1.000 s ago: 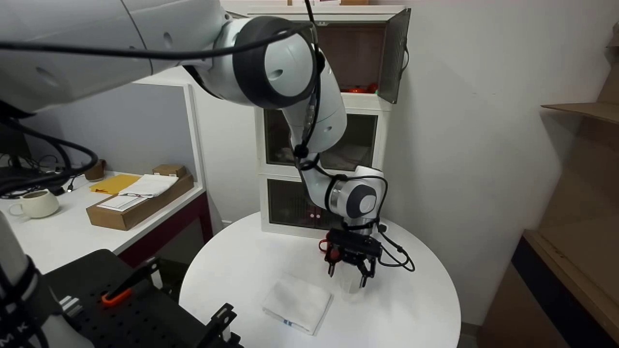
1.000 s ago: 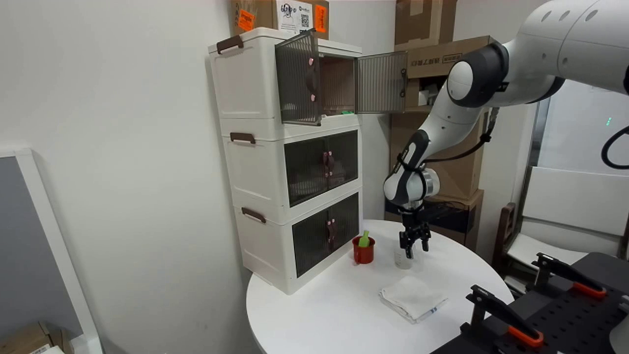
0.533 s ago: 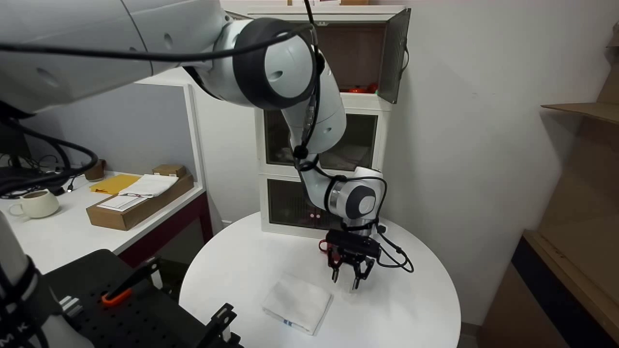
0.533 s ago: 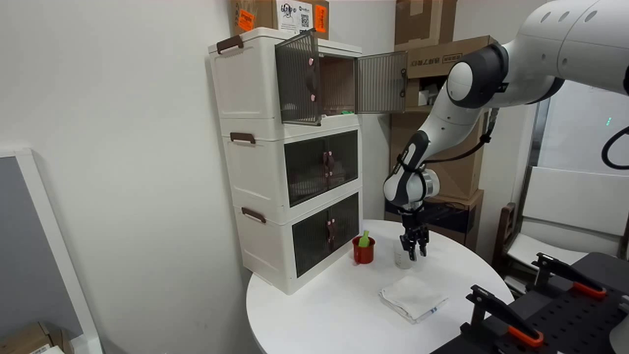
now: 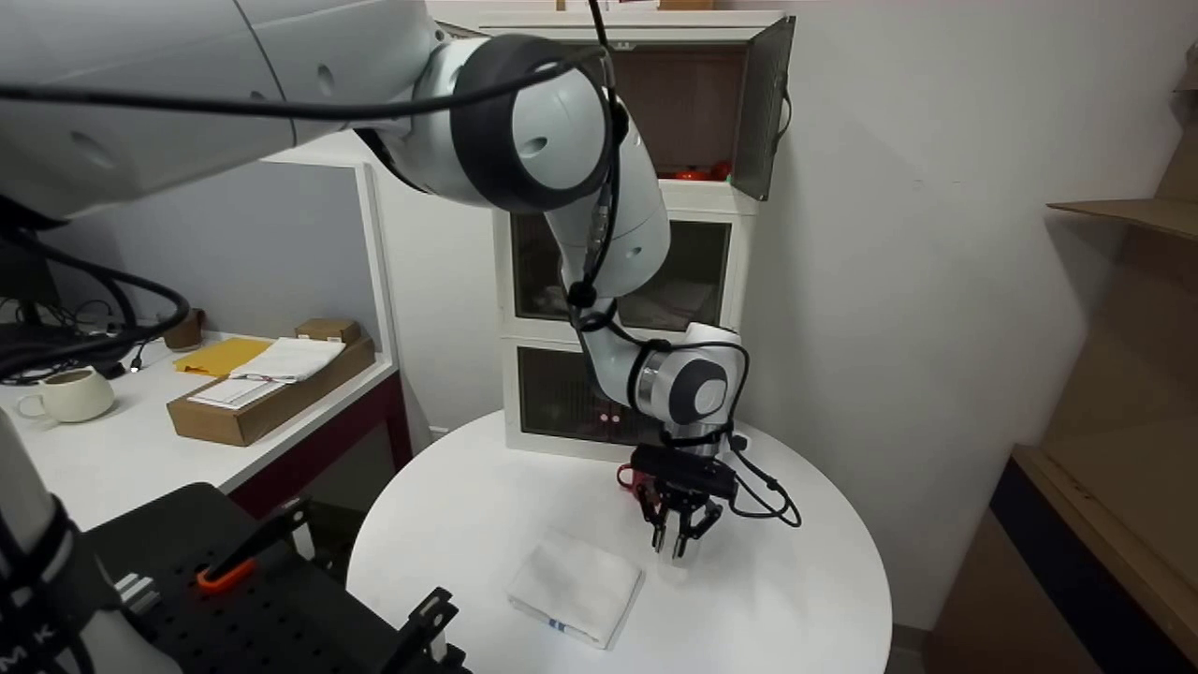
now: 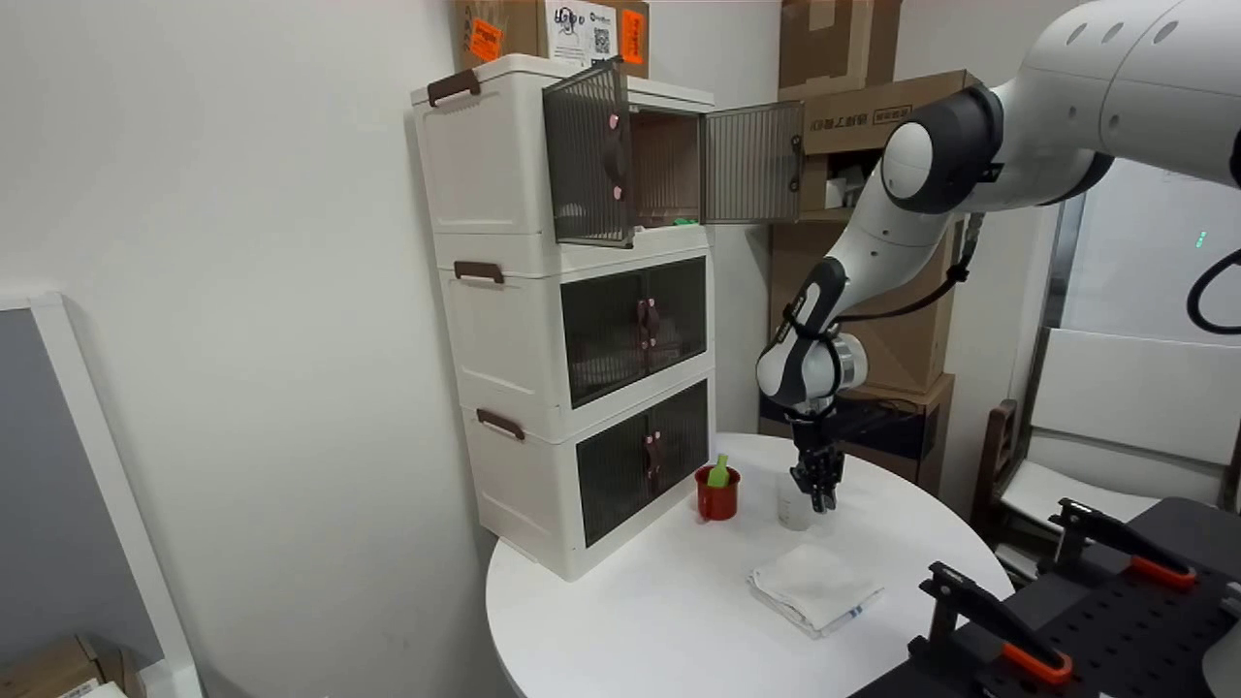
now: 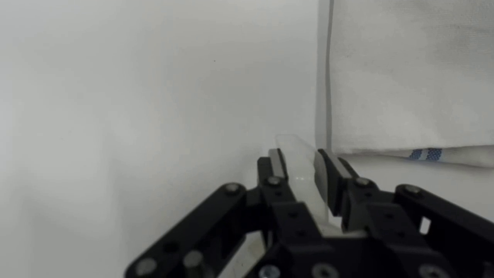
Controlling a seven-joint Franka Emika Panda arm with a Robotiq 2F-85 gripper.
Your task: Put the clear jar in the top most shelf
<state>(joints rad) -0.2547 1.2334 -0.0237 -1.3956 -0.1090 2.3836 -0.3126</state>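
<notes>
The clear jar [image 6: 793,511] stands upright on the round white table, beside the red mug. My gripper [image 5: 669,547] points down at it from above. In the wrist view the jar's see-through wall [image 7: 303,189] runs between the two fingers, which have come close together on it. Whether one finger is inside the rim I cannot tell. The top most shelf [image 6: 666,160] of the white cabinet has both doors swung open; its brown inside [image 5: 683,112] shows partly behind the arm. A few small red and green items lie on that shelf's floor.
A red mug [image 6: 717,499] with a green thing in it stands between jar and cabinet. A folded white cloth [image 6: 814,588] lies in front of the jar. The open door [image 5: 765,108] juts out at the shelf's side. Cardboard boxes [image 6: 873,320] are stacked behind the arm.
The two fingers have moved together, from wide apart to close on the jar. The arm itself has barely moved, and the jar is still on the table.
</notes>
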